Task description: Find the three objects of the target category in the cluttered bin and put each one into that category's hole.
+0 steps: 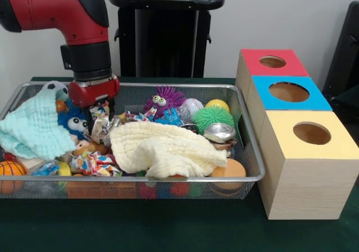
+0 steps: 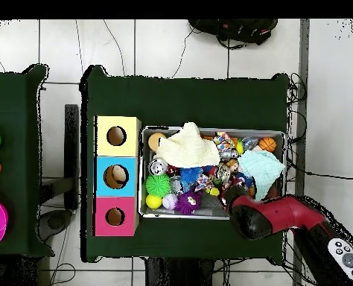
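Note:
The silver wire-mesh bin (image 1: 168, 178) is full of clutter. It also shows in the overhead view (image 2: 209, 215). My gripper (image 1: 101, 110) hangs under the red wrist and reaches down into the bin's left part, among crinkly wrappers (image 1: 101, 126) and beside a blue plush toy with big eyes (image 1: 74, 123). I cannot see how its jaws stand. In the overhead view the gripper (image 2: 230, 195) is mostly covered by the arm. Three wooden boxes with holes stand beside the bin: red top (image 1: 273, 62), blue top (image 1: 289, 92), yellow top (image 1: 311, 133).
A yellow cloth (image 1: 165, 148) covers the bin's middle and a mint cloth (image 1: 33, 128) its left. Also in the bin: a purple fuzzy toy (image 1: 162, 100), a green spiky ball (image 1: 213, 117), a metal can (image 1: 220, 133), an orange ball (image 1: 230, 168), a small basketball (image 1: 10, 169).

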{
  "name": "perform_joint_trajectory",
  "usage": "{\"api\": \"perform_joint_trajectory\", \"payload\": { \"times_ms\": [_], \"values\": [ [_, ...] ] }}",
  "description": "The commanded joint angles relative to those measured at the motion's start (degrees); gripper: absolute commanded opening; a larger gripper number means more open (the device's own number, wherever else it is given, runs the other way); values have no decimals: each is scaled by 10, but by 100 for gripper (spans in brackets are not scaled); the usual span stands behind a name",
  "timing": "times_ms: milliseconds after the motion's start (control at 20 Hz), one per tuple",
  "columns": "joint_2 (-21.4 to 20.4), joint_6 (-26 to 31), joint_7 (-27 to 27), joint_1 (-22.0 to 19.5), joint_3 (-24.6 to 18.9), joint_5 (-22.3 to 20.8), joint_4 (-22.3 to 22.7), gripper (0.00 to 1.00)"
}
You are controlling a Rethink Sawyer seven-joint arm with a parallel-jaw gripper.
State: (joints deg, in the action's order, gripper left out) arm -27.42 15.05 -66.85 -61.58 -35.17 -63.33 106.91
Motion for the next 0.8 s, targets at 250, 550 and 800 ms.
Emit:
{"api": "perform_joint_trajectory", "payload": {
  "times_ms": [250,550,800],
  "values": [
    [91,97,150,-9,-69,22,-68,100],
    [163,151,234,-18,-99,44,-130,100],
    [194,181,260,-21,-107,53,-165,100]
  ]
}}
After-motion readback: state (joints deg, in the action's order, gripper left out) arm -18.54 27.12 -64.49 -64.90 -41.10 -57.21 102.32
